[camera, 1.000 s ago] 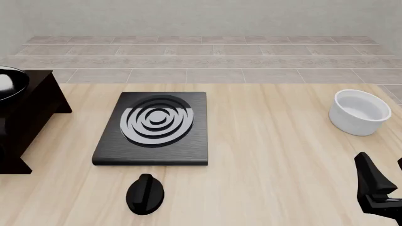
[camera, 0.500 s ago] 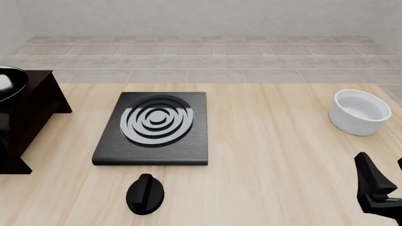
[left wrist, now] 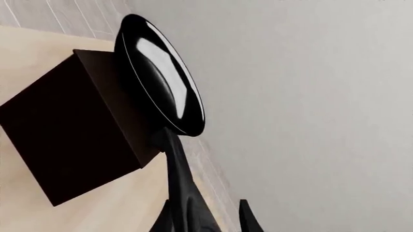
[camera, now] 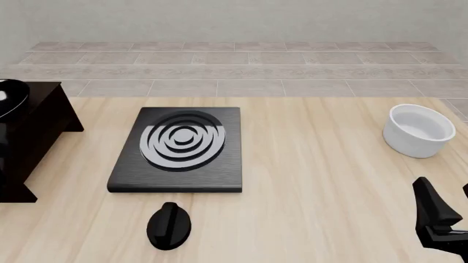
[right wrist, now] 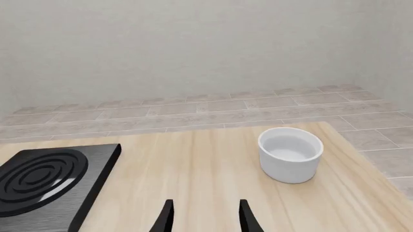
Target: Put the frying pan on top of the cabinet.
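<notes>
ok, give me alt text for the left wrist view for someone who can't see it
Seen from the left tool, a glossy black frying pan sits tilted against the top of a dark brown cabinet, its long handle running back between the tool's fingers. Pale wooden table lies under the cabinet, and a plain grey wall fills the rest.

Front view high over table [camera: 314,164]; wrist views low, forward-facing.

The pan [left wrist: 161,77] is glossy black with pale sheen. The cabinet [left wrist: 71,130] is matt dark wood. The table [camera: 314,181] is smooth pale wood. The stove plate [camera: 179,150] is brushed black with shiny silver rings. The bowl [camera: 419,130] is smooth white.
</notes>
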`<control>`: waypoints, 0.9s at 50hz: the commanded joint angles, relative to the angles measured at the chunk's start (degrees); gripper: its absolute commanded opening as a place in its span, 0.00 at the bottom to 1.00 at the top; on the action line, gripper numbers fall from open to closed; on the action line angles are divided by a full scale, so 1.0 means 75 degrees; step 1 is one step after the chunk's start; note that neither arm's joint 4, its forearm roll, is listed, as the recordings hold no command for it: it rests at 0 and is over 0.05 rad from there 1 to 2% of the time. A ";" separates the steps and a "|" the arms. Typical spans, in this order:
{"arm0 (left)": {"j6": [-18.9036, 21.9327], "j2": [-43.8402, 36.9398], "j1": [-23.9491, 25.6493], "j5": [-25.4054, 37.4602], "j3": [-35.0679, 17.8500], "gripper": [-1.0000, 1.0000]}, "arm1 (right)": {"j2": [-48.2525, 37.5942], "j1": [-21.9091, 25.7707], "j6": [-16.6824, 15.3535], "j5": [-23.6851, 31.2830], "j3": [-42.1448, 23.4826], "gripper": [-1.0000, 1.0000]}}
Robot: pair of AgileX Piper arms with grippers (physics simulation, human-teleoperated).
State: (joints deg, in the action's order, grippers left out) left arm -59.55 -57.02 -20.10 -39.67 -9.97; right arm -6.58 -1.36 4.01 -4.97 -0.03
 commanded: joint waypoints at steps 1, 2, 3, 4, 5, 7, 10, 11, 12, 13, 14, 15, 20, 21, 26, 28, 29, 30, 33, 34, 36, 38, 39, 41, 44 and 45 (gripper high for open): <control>0.0030 0.0144 -0.0098 0.0117 0.0030 1.00 | 0.0001 0.0002 0.0002 0.0001 0.0000 1.00; 0.0029 0.0123 -0.0120 0.0098 0.0043 1.00 | 0.0003 0.0004 -0.0006 0.0002 0.0000 1.00; 0.0029 0.0121 -0.0120 0.0097 0.0043 1.00 | 0.0004 0.0004 -0.0006 0.0002 0.0000 1.00; 0.0033 -0.0020 -0.0151 -0.0008 0.0070 1.00 | 0.0010 -0.0005 0.0001 0.0006 0.0000 1.00; 0.0033 -0.0027 -0.0151 -0.0016 0.0071 1.00 | 0.0011 -0.0005 0.0001 0.0006 0.0000 1.00; 0.0049 -0.0119 -0.0203 -0.0095 0.0086 1.00 | 0.0012 -0.0005 -0.0009 0.0007 0.0000 1.00; 0.0076 -0.0299 -0.0310 -0.0229 0.0105 1.00 | 0.0007 -0.0009 0.0000 0.0004 0.0000 1.00; 0.0067 -0.0366 -0.0313 -0.0272 0.0113 1.00 | 0.0002 -0.0005 -0.0004 0.0001 0.0000 1.00; 0.0059 -0.0439 -0.0341 -0.0319 0.0126 1.00 | -0.0004 -0.0004 -0.0010 -0.0002 0.0000 1.00; 0.0064 -0.0437 -0.0351 -0.0321 0.0123 1.00 | -0.0007 -0.0003 -0.0008 -0.0004 0.0000 1.00; 0.0069 -0.0487 -0.0386 -0.0320 0.0110 1.00 | -0.0011 -0.0006 0.0001 -0.0006 0.0000 1.00; 0.0069 -0.0489 -0.0386 -0.0322 0.0110 1.00 | -0.0012 -0.0006 0.0001 -0.0007 0.0000 1.00; 0.0130 -0.0600 -0.0547 -0.0367 0.0097 1.00 | -0.0028 -0.0006 0.0000 -0.0016 0.0000 1.00; 0.0149 -0.0594 -0.0570 -0.0357 0.0095 1.00 | -0.0037 -0.0003 -0.0003 -0.0021 0.0000 1.00; 0.0206 -0.0683 -0.0646 -0.0392 0.0113 1.00 | -0.0056 -0.0003 0.0012 -0.0032 0.0000 1.00; 0.0235 -0.0641 -0.0684 -0.0380 0.0139 1.00 | -0.0056 -0.0008 0.0013 -0.0032 0.0000 1.00; 0.0260 -0.0653 -0.0721 -0.0368 0.0143 1.00 | -0.0056 -0.0008 0.0017 -0.0032 0.0000 1.00; 0.0265 -0.0655 -0.0722 -0.0378 0.0153 1.00 | -0.0058 -0.0005 0.0015 -0.0033 0.0000 1.00; 0.0284 -0.0502 -0.0692 -0.0241 0.0159 1.00 | -0.0057 -0.0016 0.0031 -0.0032 0.0000 1.00; 0.0274 -0.0464 -0.0672 -0.0218 0.0167 1.00 | -0.0053 -0.0024 0.0039 -0.0030 0.0000 1.00; 0.0260 -0.0385 -0.0652 -0.0162 0.0176 1.00 | -0.0039 -0.0022 0.0014 -0.0022 0.0000 1.00; 0.0238 -0.0333 -0.0583 -0.0098 0.0182 1.00 | -0.0034 -0.0019 0.0010 -0.0019 0.0000 1.00; 0.0238 -0.0330 -0.0583 -0.0095 0.0182 1.00 | -0.0034 -0.0019 0.0010 -0.0019 0.0000 1.00; 0.0233 -0.0213 -0.0570 -0.0004 0.0199 1.00 | -0.0040 -0.0012 0.0011 -0.0022 0.0000 1.00; 0.0227 -0.0129 -0.0570 0.0046 0.0250 1.00 | -0.0047 -0.0010 0.0013 -0.0027 0.0000 1.00; 0.0230 -0.0134 -0.0553 0.0054 0.0264 1.00 | -0.0050 -0.0009 0.0013 -0.0028 0.0000 1.00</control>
State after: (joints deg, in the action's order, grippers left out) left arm -57.87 -59.59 -24.48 -40.61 -8.59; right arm -6.90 -1.45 4.11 -5.15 -0.03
